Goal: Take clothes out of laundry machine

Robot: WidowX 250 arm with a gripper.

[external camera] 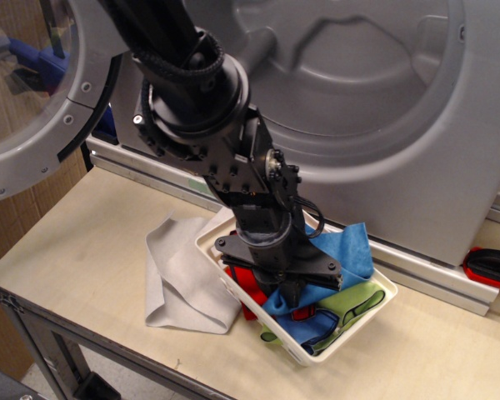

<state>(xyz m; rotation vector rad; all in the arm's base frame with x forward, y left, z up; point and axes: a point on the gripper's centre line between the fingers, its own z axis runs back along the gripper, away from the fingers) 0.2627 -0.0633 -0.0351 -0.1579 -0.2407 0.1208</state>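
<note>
1. You have one view, from the front and above. Your gripper (288,287) points down into the white basket (362,321), right over the blue cloth (343,254). Its tip is buried in the folds, so I cannot tell whether the fingers are apart or pinched on fabric.

2. The cloth lies in the basket, draped over the far rim beside the washer (375,117), whose drum mouth looks bare from here. By that, the step in hand looks like gripping it and lifting it out.

3. To do it well, make sure the fingers are closed on the cloth before you lift, then rise straight up. A slanted exit could snag a fold or tip the light basket, which sits askew on the table (75,250).

4. The cloth is plain bright blue, soft and rumpled, with no trim. It rests on top of a red garment (252,283), a green piece (350,302) and a smaller blue piece (317,327) with dark edging.

5. A grey cloth (179,275) lies flat beside the basket; leave it.
</note>
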